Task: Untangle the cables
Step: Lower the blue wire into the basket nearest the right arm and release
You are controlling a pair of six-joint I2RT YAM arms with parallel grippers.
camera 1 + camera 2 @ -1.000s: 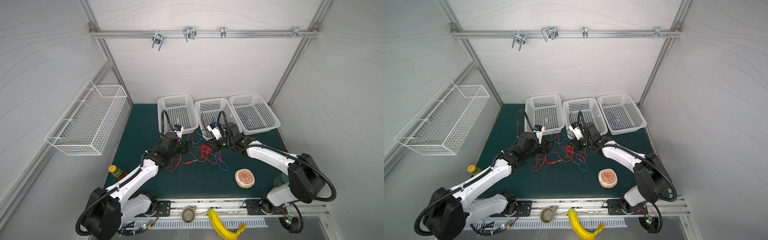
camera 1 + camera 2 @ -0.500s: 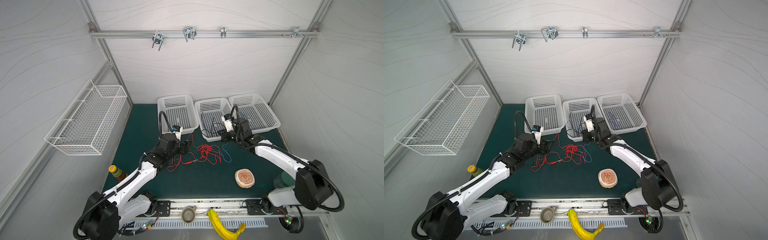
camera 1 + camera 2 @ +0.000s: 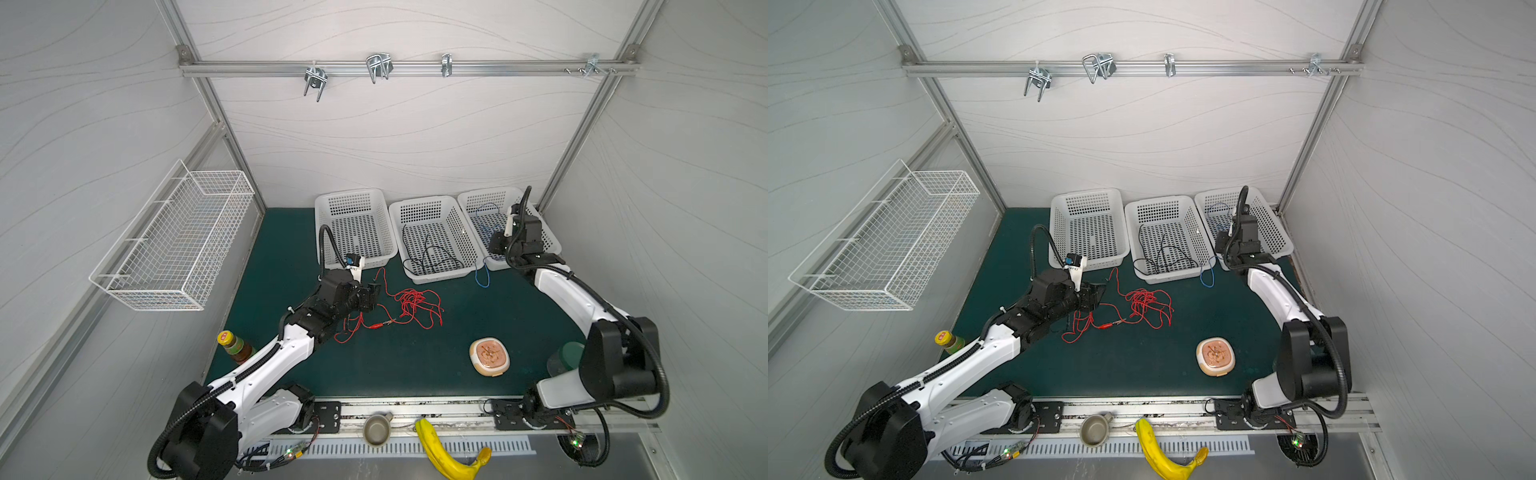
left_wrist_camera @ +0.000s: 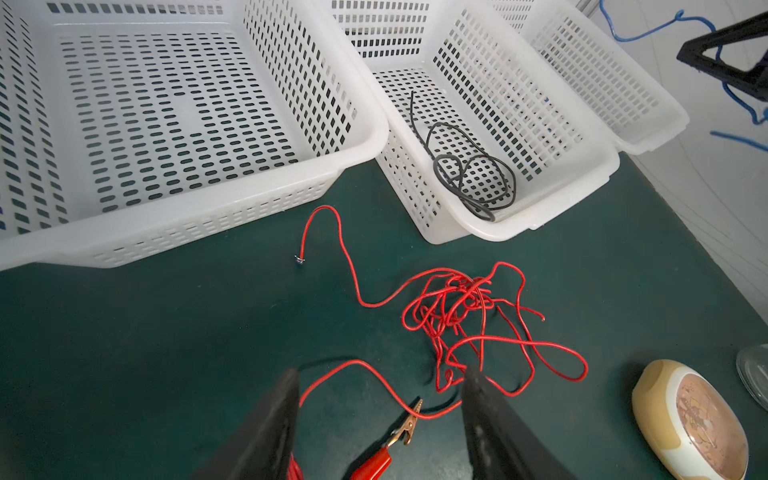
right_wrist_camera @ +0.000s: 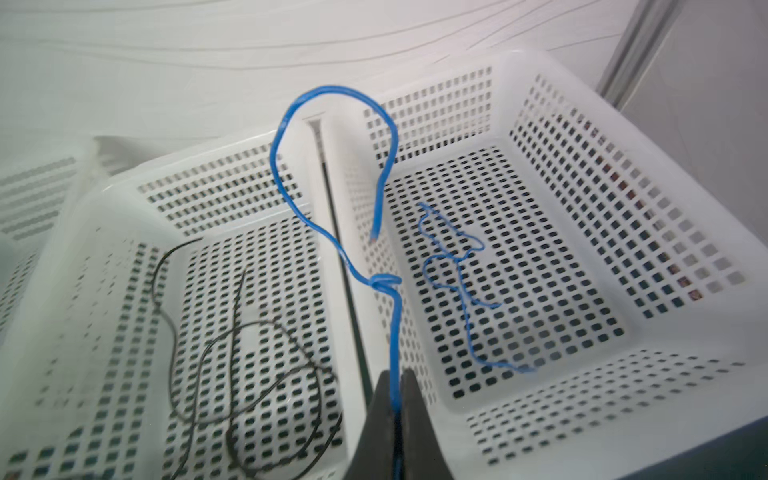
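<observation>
Pinching a blue cable [image 5: 393,328] flat between its two black fingers [image 5: 417,419], the right gripper [image 5: 395,380] is clamped hard, with no gap showing on either side of the wire. From the fingertips the cable climbs straight and kinks into a small knot. It then arches over in a big loop, its bare end hanging free above the right basket [image 5: 623,208].

In both top views the right gripper [image 3: 496,245] sits over that basket's near corner, right beside the middle basket [image 3: 434,200]. The same blue cable [image 3: 482,286] droops below it in a loop over the green mat [image 3: 291,249]. A second blue cable [image 5: 459,270] lies squiggled on the right basket's floor, well clear of the fingers. The black cable [image 4: 469,174] is coiled in the middle basket.

Over to the left gripper [image 4: 381,374]: its fingers [image 4: 492,428] are spread wide and grip nothing. The red cables [image 4: 457,307] lie tangled on the mat just beyond the fingertips, in front of the middle basket [image 4: 208,216]. One red strand runs across the gap between the two fingers. An alligator clip [image 4: 401,430] lies right in that gap on the mat. Whether the fingertips touch the strand cannot be told.
</observation>
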